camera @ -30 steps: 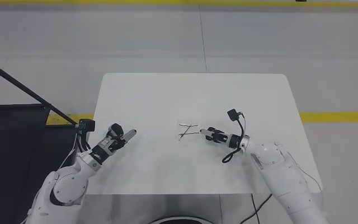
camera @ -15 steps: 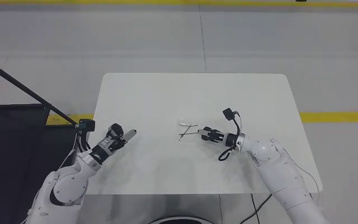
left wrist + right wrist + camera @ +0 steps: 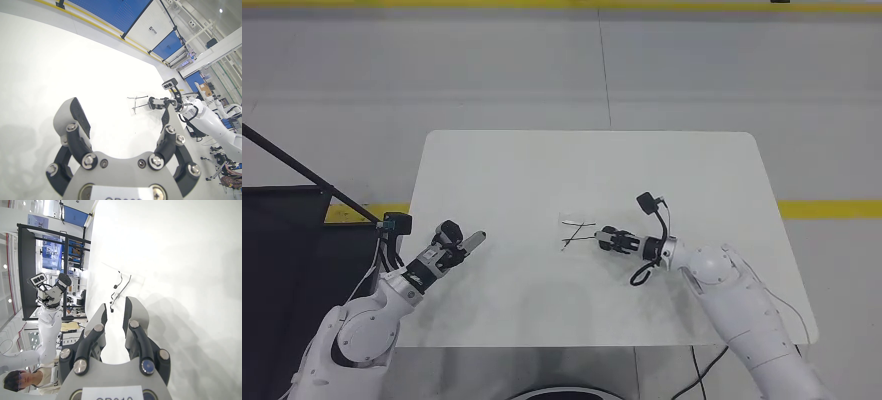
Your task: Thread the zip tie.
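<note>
Near the middle of the white surface (image 3: 542, 165) lie the thin black zip ties (image 3: 577, 233), crossed over one another and flat on the top, well away from all four edges. The right gripper (image 3: 601, 238) sits low just beside them on the side toward the right edge. Its jaws are parted by a narrow gap and grasp nothing. In the right wrist view the zip ties (image 3: 124, 288) lie straight ahead of the right gripper (image 3: 115, 305), their nearest ends close to its fingertips; I cannot tell whether anything touches.

The left gripper (image 3: 471, 241) hangs over the near left part of the surface, closer to the left edge than to the centre, released and spread wide, with nothing in it. From the left wrist view, a broad stretch of bare white top runs from the left gripper (image 3: 122, 113) out to the zip ties (image 3: 136, 103).

Past the left edge stands a black screen (image 3: 282, 260), close to the left arm. Beyond the right edge a yellow floor line (image 3: 832, 208) crosses grey floor.
</note>
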You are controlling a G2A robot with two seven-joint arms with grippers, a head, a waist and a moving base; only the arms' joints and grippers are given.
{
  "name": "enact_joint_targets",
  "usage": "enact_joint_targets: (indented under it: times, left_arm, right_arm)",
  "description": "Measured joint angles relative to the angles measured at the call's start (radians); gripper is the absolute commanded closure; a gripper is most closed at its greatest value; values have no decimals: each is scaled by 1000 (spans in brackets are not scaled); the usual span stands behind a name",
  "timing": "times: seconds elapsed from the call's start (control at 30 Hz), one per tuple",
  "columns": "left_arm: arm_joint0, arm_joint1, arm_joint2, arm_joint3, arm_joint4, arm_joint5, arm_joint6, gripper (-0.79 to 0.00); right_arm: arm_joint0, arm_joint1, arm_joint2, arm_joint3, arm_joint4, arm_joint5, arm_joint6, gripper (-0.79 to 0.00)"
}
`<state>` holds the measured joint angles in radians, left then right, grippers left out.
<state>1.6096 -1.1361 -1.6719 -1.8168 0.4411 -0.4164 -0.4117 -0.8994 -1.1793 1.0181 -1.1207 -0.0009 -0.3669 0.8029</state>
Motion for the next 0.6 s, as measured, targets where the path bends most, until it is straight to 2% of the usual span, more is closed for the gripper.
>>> enact_joint_targets:
  times: [0.23, 0.3, 0.37, 0.6]
  left_arm:
    - [0, 0, 0, 0, 0, 0, 0, -785]
    - [0, 0, 0, 0, 0, 0, 0, -785]
    - [0, 0, 0, 0, 0, 0, 0, -785]
    - [0, 0, 0, 0, 0, 0, 0, -785]
  right_arm:
    - [12, -6, -11, 15, 2, 0, 6, -212]
    - [15, -7, -12, 18, 3, 0, 6, -142]
    - [17, -8, -14, 20, 3, 0, 8, 0]
    - [21, -11, -16, 23, 7, -4, 12, 0]
